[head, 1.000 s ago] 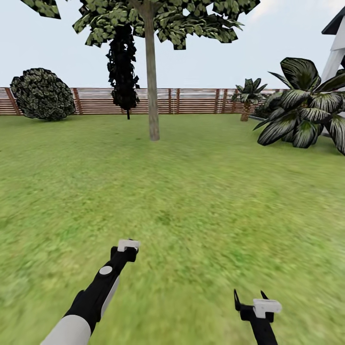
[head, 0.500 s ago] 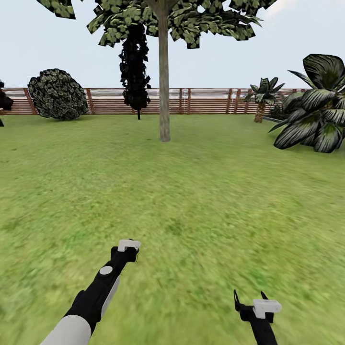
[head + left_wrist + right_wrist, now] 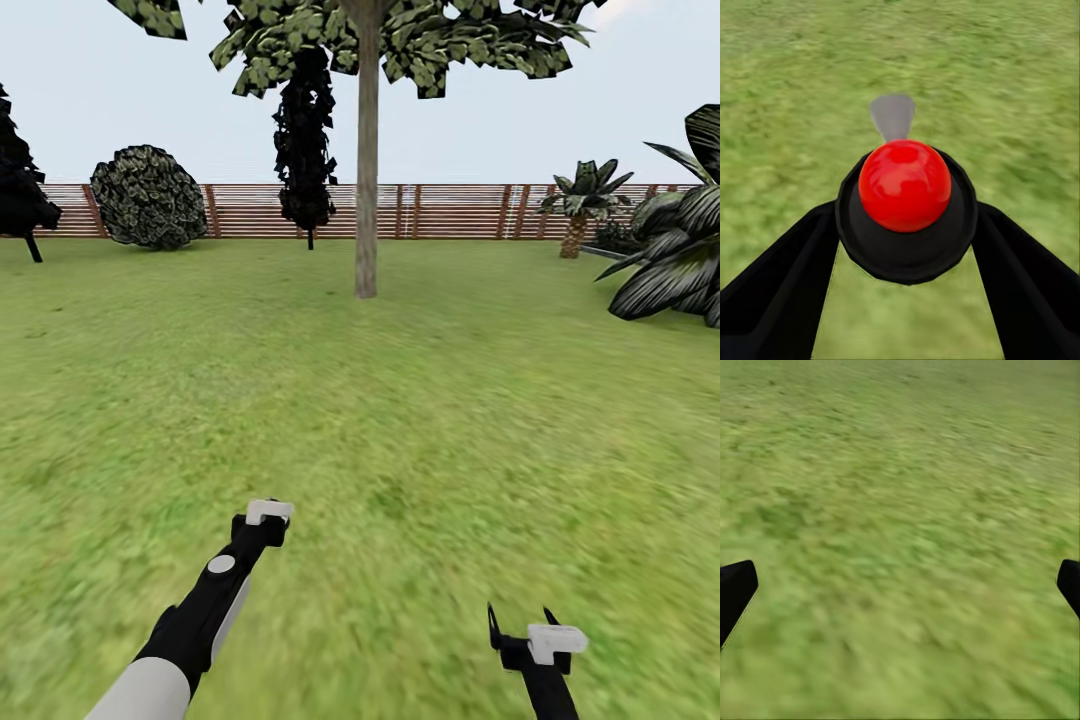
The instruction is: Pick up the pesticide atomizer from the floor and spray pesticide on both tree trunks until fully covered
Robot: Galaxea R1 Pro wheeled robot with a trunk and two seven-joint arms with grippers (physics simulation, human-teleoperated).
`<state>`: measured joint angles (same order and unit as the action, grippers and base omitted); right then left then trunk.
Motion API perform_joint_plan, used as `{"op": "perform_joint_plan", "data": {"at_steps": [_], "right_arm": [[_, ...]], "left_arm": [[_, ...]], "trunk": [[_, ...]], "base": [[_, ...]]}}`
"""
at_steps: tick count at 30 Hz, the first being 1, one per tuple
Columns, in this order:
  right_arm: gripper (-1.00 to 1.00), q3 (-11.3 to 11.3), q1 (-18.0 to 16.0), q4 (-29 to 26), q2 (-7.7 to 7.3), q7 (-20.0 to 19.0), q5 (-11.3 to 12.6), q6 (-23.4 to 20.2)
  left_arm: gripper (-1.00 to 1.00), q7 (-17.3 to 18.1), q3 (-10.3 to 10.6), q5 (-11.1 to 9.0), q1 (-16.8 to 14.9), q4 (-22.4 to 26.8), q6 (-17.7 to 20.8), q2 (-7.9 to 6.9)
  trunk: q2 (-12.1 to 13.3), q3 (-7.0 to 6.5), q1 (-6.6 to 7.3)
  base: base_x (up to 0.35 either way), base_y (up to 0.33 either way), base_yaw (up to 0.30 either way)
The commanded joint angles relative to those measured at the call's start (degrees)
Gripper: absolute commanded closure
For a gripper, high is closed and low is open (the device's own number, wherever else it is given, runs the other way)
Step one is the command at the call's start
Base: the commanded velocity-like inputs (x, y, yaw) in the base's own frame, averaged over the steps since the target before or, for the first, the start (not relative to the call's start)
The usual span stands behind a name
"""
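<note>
Nearest to me, my left pincer is clamped on the sprayer: its red knob and black collar sit between my two dark fingers, with a grey nozzle tip poking out beyond, aimed at the grass. From my head I see that arm stretched low at the near left. My right pincer hangs at the near right with its fingers spread wide and nothing but lawn between them.

Farther out, the tree trunk stands mid-lawn, well apart from me. Over the last second it has slid from left of centre to the middle of my view, and the bush, the black tree and the fence all slid right with it, while a dark shape has appeared at the far left. My arms kept their places, so I judge I am turning left, squaring up to the trunk. No mist is out yet; I still need to close in before spraying.
</note>
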<state>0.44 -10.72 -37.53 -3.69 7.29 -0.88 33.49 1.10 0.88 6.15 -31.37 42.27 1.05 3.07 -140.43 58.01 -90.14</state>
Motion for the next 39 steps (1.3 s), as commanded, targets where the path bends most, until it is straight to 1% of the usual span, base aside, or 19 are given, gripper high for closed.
{"op": "perform_joint_plan", "data": {"at_steps": [1,24,39], "right_arm": [[-1.00,0.0,0.0,0.0,0.00,0.0,0.0,0.0],[-1.00,0.0,0.0,0.1,0.00,0.0,0.0,0.0],[-1.00,0.0,0.0,0.0,0.00,0.0,0.0,0.0]], "left_arm": [[1.00,0.0,0.0,0.0,0.0,0.0,0.0,0.00],[1.00,0.0,0.0,0.0,0.0,0.0,0.0,0.00],[1.00,0.0,0.0,0.0,0.0,0.0,0.0,0.00]], "trunk": [[0.0,0.00,0.00],[0.0,0.00,0.00],[0.0,0.00,0.00]], "base": [[0.325,0.083,0.001],[0.325,0.082,0.000],[0.334,0.007,0.000]]}}
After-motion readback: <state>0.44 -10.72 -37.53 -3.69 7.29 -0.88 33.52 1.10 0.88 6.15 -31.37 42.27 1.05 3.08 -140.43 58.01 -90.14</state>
